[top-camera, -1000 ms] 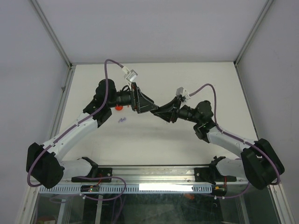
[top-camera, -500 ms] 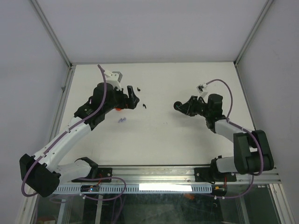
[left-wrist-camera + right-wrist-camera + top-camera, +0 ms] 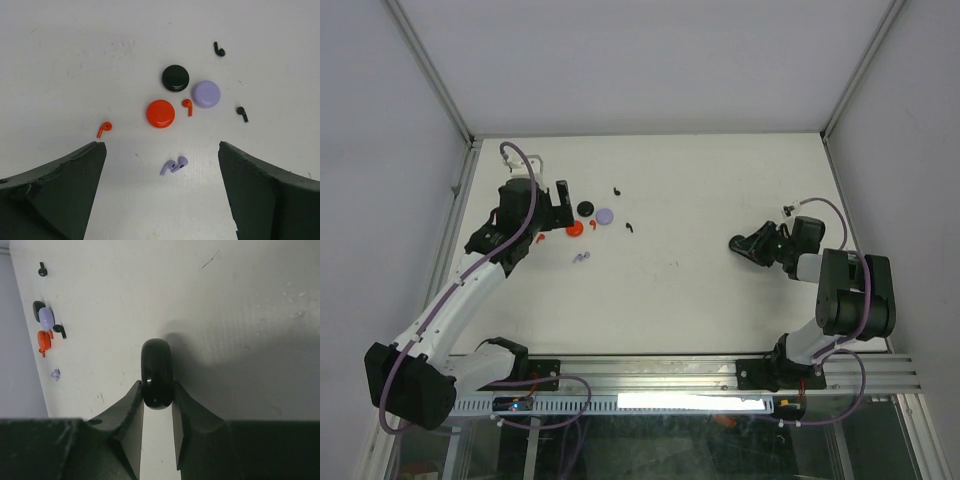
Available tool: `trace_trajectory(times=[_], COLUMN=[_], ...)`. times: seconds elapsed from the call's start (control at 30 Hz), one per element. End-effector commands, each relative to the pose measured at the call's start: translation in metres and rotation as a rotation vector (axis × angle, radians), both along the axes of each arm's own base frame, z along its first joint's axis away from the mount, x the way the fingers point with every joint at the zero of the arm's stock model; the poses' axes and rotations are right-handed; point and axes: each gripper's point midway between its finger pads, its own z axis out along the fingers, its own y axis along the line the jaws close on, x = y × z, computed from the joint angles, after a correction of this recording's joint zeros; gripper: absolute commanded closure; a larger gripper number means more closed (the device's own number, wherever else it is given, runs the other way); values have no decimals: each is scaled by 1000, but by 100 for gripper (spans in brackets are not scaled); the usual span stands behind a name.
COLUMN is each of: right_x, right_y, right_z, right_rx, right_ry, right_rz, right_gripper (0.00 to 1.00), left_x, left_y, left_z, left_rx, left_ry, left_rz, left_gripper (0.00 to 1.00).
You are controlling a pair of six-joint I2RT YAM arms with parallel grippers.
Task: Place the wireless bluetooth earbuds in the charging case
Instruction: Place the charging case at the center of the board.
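We look down on an off-white tabletop [image 3: 720, 180], matte and lightly scuffed. It is shut in by pale grey walls [image 3: 620, 60] on three sides, with an aluminium rail [image 3: 650, 375] along its near edge.

The earbuds and three round cases lie loose toward the far left corner. A black case [image 3: 175, 78], a pale purple case [image 3: 206, 94] and a red case [image 3: 160, 113] sit close together, the black and purple ones almost touching. A red earbud [image 3: 187, 105] lies in the gap between the red and purple cases. A second red earbud [image 3: 104, 129] lies apart, on the left-edge side of the red case. A pair of purple earbuds [image 3: 174, 165] lies touching each other, toward the near edge from the red case. A black earbud [image 3: 219, 49] lies beyond the purple case, and a second black earbud [image 3: 242, 113] lies just to its right.

The left jaws stand wide above this group, holding nothing. Near the right edge, about midway down the tabletop, the right jaws are narrow. They are clamped on a second black case [image 3: 157, 372], glossy and held on edge, which throws a soft shadow on the surface.
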Motion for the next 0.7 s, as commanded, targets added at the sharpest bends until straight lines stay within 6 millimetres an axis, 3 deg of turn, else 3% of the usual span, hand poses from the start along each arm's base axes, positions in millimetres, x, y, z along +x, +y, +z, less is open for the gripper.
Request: trace_trajectory(times=[0.0,0.13,0.23,0.37,0.67], right_x=[9,3,-3,-12,-21], right_y=[-18,-25,-31,-37,-46], right_z=[-3,-5,-3,7,56], right_rx=[-50,-90,-142,-184,-299], right_ry=[0,22,30,20,-121], right_rz=[-43,-52,-64,-88,-83], right_gripper=[80,69,53,49,43], left_x=[2,-2,-5,-4,7], left_y=[9,6,3,1,-10], left_z=[14,24,25,17,-7], left_rx=[10,-7,-26,-30,-50], left_ry=[-68,-125,-132,-107,18], left_rz=[-19,-58,-74,-80,-94], left_gripper=[1,1,1,1,1])
